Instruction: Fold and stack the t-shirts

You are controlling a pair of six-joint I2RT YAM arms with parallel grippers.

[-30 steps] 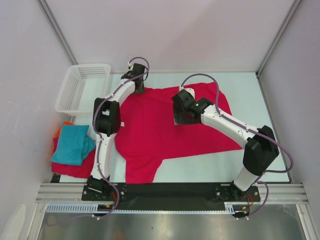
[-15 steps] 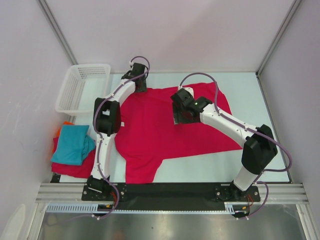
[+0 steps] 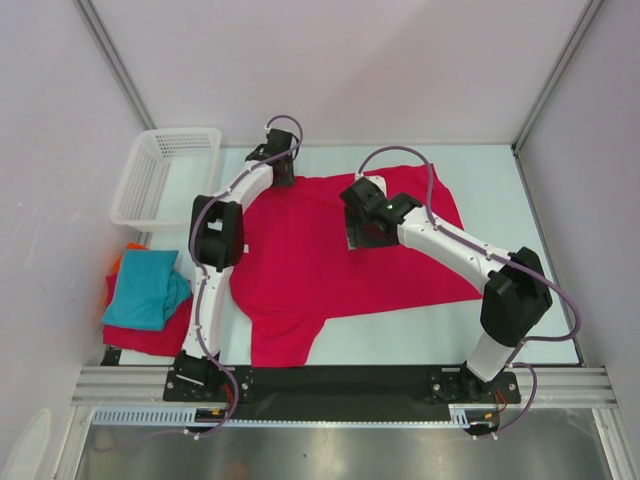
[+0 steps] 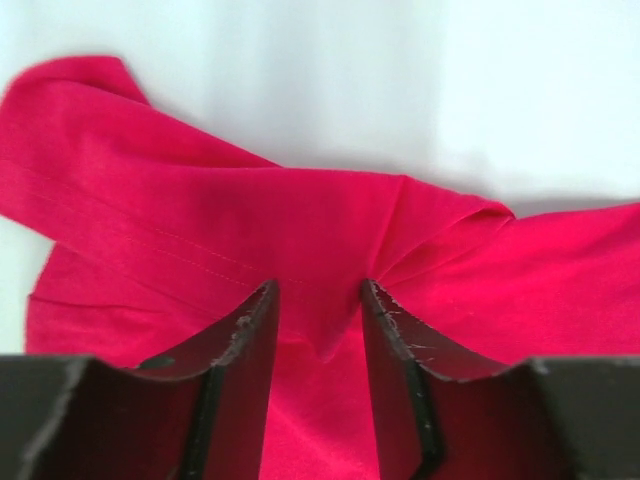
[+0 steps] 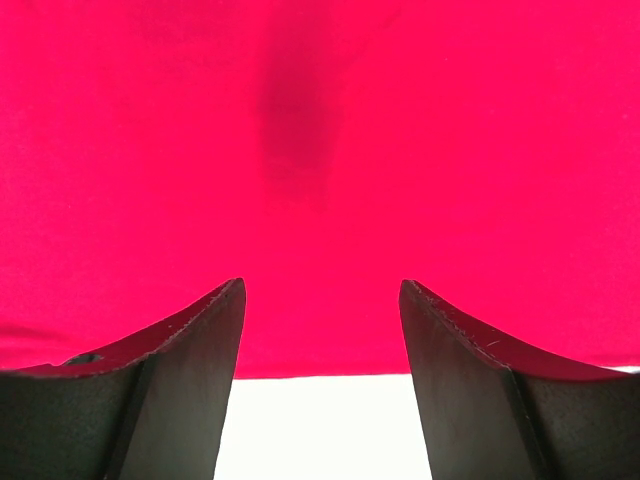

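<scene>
While the crimson t-shirt (image 3: 330, 260) lies spread over the middle of the table (image 3: 500, 180), its far-left corner is straddled by the left gripper (image 4: 318, 320), whether clamped cannot be told, and the right gripper (image 5: 320, 330) is held wide apart above it, so firm pinches are judged needed before the first fold.

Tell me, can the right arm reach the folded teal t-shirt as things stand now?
Probably not. The teal t-shirt lies far to the left, beyond the left arm, which stands between them. The right gripper hangs open over the crimson t-shirt.
</scene>
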